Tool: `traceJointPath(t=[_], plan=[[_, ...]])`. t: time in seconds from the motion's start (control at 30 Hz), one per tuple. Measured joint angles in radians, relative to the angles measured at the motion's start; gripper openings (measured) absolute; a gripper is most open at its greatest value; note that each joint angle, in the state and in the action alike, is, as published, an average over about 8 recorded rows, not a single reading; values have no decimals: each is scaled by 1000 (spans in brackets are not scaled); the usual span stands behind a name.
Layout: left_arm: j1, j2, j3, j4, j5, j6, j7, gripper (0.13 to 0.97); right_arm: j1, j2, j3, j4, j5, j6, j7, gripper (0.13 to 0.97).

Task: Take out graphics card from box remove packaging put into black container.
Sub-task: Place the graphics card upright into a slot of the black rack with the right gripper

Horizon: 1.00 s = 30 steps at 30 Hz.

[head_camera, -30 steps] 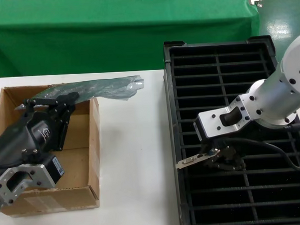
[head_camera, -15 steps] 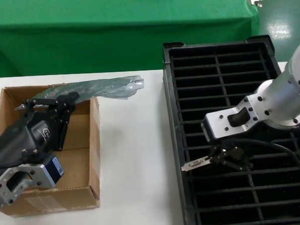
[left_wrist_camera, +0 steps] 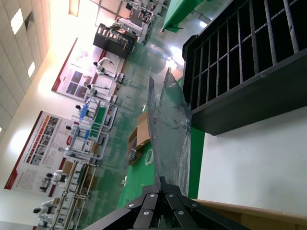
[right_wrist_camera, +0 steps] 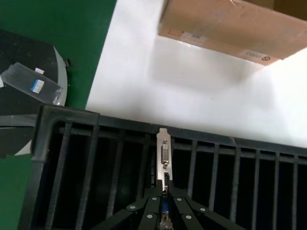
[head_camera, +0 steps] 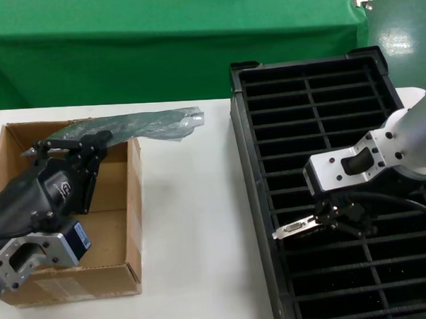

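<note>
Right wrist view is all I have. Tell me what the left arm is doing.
Observer: The left end effector is over the box, shut on the packaging.
Operator: Report whether the packaging is empty.
Observer: In the left wrist view it looks see-through, with no card inside.
Operator: Place my card in the tray.
Observer: The right end effector holds the graphics card over the left column of the black container, in its nearer half.
</note>
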Motion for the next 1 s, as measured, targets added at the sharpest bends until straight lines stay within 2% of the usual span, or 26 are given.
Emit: traceJointPath(t=[0.57, 1.0], plan=[[0, 0, 0, 0, 0, 0, 0, 139, 20, 65, -2, 14, -3, 0, 23, 145], [0, 0, 0, 0, 0, 0, 0, 139, -51, 95, 67, -2, -41, 2, -21, 140]])
